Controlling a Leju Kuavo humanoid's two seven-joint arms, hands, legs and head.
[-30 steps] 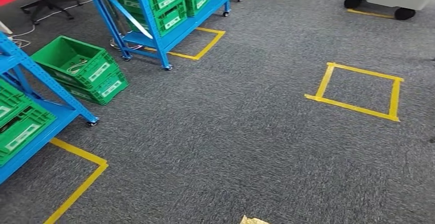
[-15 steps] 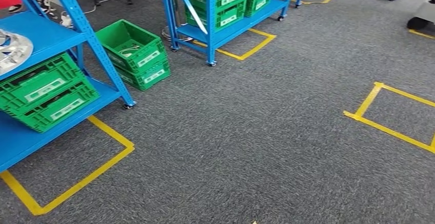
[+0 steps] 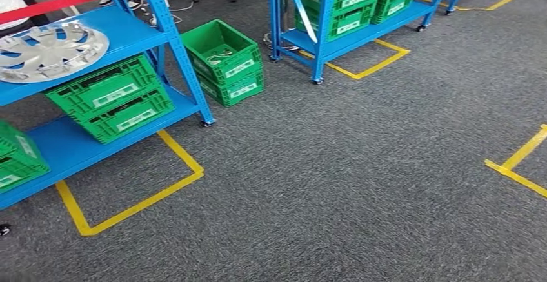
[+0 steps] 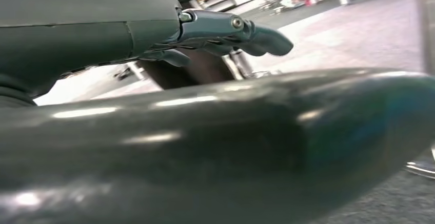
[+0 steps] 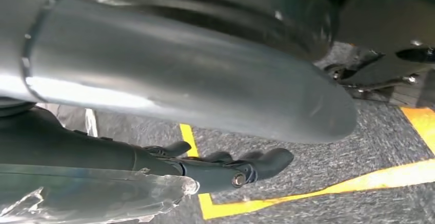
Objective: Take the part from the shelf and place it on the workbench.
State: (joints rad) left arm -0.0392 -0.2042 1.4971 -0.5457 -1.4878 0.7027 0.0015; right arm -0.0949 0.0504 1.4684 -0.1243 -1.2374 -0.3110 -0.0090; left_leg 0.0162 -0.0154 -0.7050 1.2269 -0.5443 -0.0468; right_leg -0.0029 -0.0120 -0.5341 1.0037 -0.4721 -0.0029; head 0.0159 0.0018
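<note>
The view swung left: the silver spoked wheel-cover part on the blue metal shelf came in. Left hand and right hand hung with fingers relaxed apart, grasping nothing — approach underway.

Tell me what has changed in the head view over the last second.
The camera has turned left: the whole scene slid right. The near blue shelf has come further into view, now with a silver wheel cover on its upper level. The two stacked green crates on the floor, the carpet and the yellow tape squares themselves stayed put.
</note>
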